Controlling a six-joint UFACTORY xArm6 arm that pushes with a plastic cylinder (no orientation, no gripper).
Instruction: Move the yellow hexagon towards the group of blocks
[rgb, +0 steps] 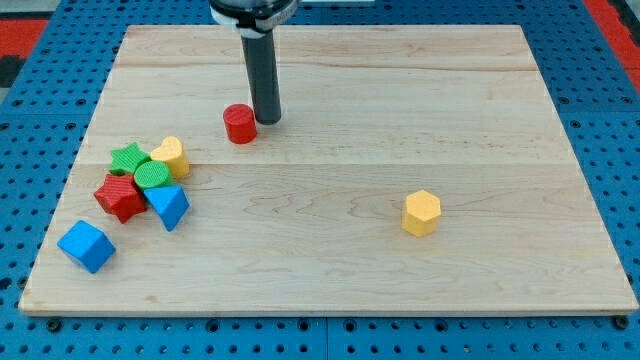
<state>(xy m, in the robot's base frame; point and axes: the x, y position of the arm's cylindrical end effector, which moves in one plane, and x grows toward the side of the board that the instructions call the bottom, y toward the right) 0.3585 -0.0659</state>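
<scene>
Nearest the view's bottom, the front edge of the pale wooden board runs almost the full width, resting on a blue perforated base that shows on all sides. A blue cube sits closest to that edge at the view's lower left, slightly apart from the cluster above it.

The yellow hexagon stands alone right of centre, well apart from every other block, with bare wood around it on all sides.

At the view's left the group lies packed: a blue triangular block touching a red star, a green cylinder between them, a green star behind, and a yellow block whose shape I cannot make out clearly, being partly screened by the green cylinder.

Farther back, a red cylinder stands by itself; my tip rests just beside it on its right, touching or nearly so, I cannot tell which. My tool is a plain dark rod with no fingers to open or close, and it holds nothing. Its upper mount is cut off by the view's top.

A broad bare strip of wood lies between the hexagon and the group. The board's far edge and right side hold no blocks. A red patch shows at the view's top right corner.
</scene>
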